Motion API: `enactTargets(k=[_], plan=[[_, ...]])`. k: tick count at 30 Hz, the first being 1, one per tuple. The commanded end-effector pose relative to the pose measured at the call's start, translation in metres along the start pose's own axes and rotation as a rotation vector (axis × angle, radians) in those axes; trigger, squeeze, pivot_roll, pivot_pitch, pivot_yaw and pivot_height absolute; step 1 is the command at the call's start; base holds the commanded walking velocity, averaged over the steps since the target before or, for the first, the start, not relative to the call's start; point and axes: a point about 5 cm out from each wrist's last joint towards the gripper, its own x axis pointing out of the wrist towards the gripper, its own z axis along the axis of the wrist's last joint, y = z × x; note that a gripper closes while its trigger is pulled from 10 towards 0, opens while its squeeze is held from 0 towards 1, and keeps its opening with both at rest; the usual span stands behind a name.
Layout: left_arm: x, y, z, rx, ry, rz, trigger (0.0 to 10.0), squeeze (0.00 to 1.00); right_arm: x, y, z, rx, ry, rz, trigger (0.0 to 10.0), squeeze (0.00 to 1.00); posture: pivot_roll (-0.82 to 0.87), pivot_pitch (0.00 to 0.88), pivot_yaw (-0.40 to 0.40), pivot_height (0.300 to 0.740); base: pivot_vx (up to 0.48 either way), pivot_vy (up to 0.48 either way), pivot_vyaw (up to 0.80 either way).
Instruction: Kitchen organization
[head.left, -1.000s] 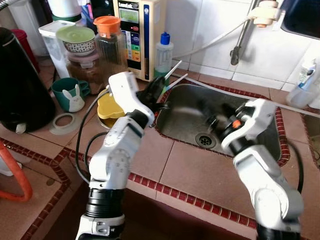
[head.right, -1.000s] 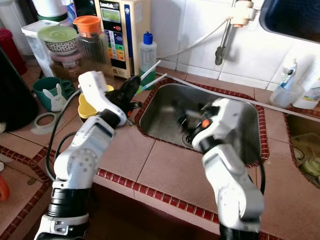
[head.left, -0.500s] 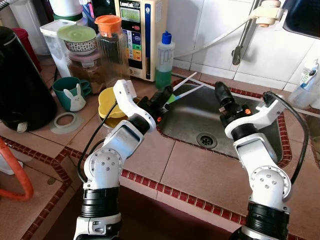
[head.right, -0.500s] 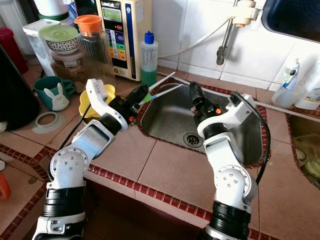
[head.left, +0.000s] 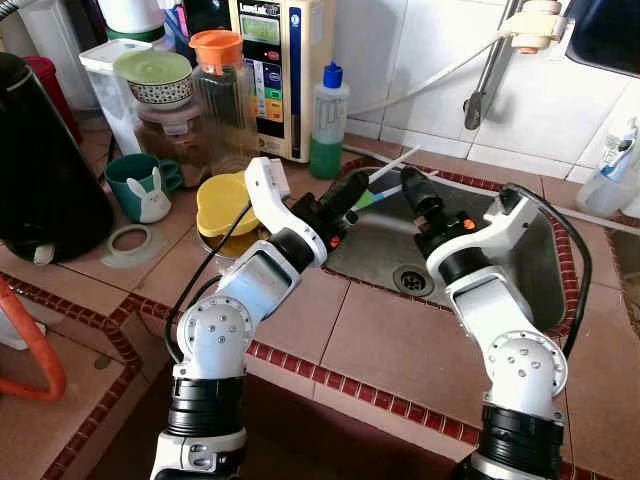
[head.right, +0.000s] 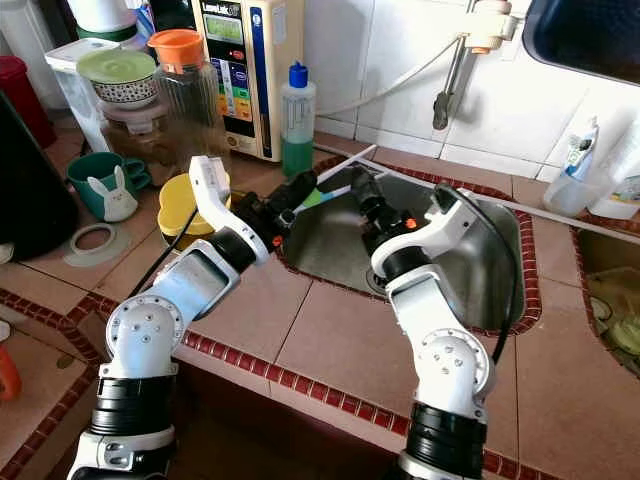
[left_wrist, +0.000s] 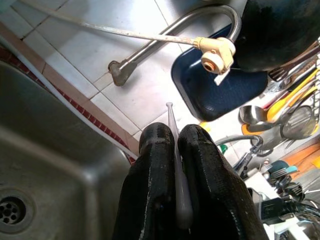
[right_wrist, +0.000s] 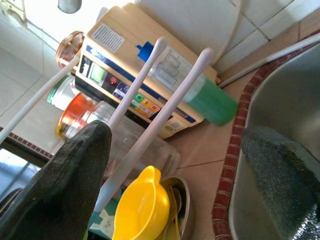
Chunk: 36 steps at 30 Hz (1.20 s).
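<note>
Two pincers over sink rim

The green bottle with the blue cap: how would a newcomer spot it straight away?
Start at the steel sink set in the tiled counter. Behind its back-left corner, against the wall, stands the cream water machine with coloured buttons. The green bottle stands just to its right: slim, clear, green liquid low down, blue cap, unlike the orange-lidded jar on the machine's left.

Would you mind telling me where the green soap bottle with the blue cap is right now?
The green soap bottle stands on the tiled counter against the back wall, just right of the cream water purifier and behind the left gripper, near the sink's left rear corner.
</note>
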Motion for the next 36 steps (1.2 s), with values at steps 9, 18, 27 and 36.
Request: enactTargets(k=[9,18,27,36], plan=[[0.0112,-0.0198,-0.0165,-0.088,0.016,-0.061,10.0,0.0,-0.0036,0.004,-0.0069,0.044,0.013,0.021,0.0,0.0,0.05,0.0,-0.001,0.74,0.0,0.0,0.0],[0.0107,-0.0175,-0.0155,-0.092,0.008,-0.043,10.0,0.0,-0.0045,0.0033,-0.0043,0.048,-0.002,0.008,0.0,0.0,0.05,0.0,-0.001,0.74,0.0,0.0,0.0],[0.0106,-0.017,-0.0161,-0.105,0.013,-0.04,10.0,0.0,-0.0045,0.0026,-0.0025,0.051,-0.011,0.004,0.0,0.0,0.05,0.0,0.001,0.74,0.0,0.0,0.0],[0.0086,-0.0226,-0.0233,-0.122,0.058,-0.084,10.0,0.0,-0.0043,0.0033,-0.0032,0.059,-0.01,0.008,0.0,0.0,0.05,0.0,0.001,0.74,0.0,0.0,0.0]])
